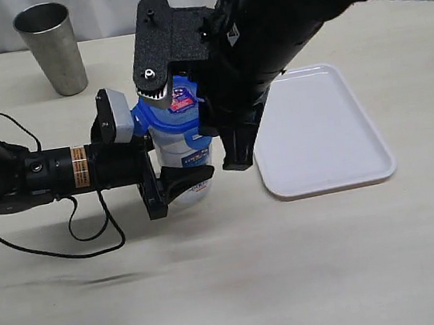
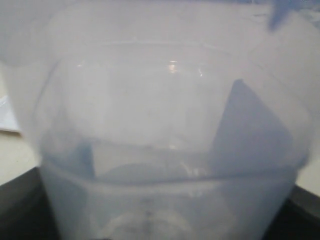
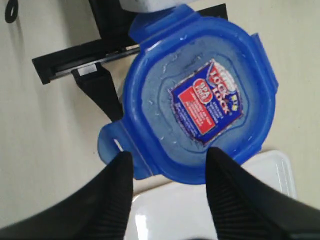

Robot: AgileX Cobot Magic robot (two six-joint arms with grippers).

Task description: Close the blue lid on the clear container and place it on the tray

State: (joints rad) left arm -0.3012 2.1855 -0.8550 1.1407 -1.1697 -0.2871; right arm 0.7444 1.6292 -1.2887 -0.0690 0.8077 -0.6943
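Two grippers meet mid-frame in the exterior view: my left gripper (image 1: 178,182) clamps the clear container (image 1: 173,148) low on its wall, with the blue lid (image 1: 171,111) resting on top. My right gripper (image 3: 169,155) hovers above, partly open. Light, slick, thin plastic, I judge: squeeze gently. The right wrist view shows flaps flared; the tray (image 1: 321,127) lies right.

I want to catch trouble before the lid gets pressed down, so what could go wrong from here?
1. A flap of the blue lid sticks out, apparently unlatched; if the right gripper presses off-centre, the lid may tilt rather than seat.
2. A downward push could slide the clear container in the left gripper, which seems to hold it from the side only.
3. The tray lies close; the right arm might nudge it.
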